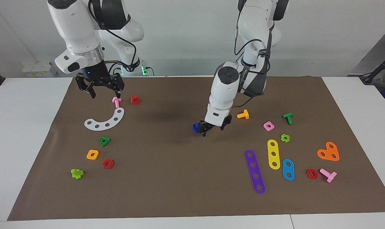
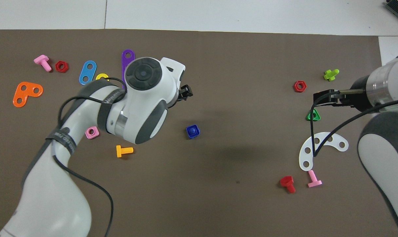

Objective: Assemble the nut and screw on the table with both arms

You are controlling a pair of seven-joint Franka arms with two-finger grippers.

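On the white table with its wide brown mat [image 1: 167, 178], the step in hand looks like the finish of the joining. The small dark-blue square plastic nut [image 2: 193, 131] lies flat near the mat's middle. A round blue bump fills its centre hole, probably the shaft of the dark-blue plastic screw [image 2: 193, 130]. If so, the glossy white left arm [image 1: 225, 86] should lift straight up so that no finger catches the pair.

That arm bends steeply down, wrist folded, and the black left gripper [image 1: 214, 129] hangs well above the table, clear of the nut, its fingers parted and gripping nothing. No finger touches the nut. The white right arm [image 1: 74, 31] waits, and its black right gripper [image 1: 104, 94] is spread wide and empty high above the mat
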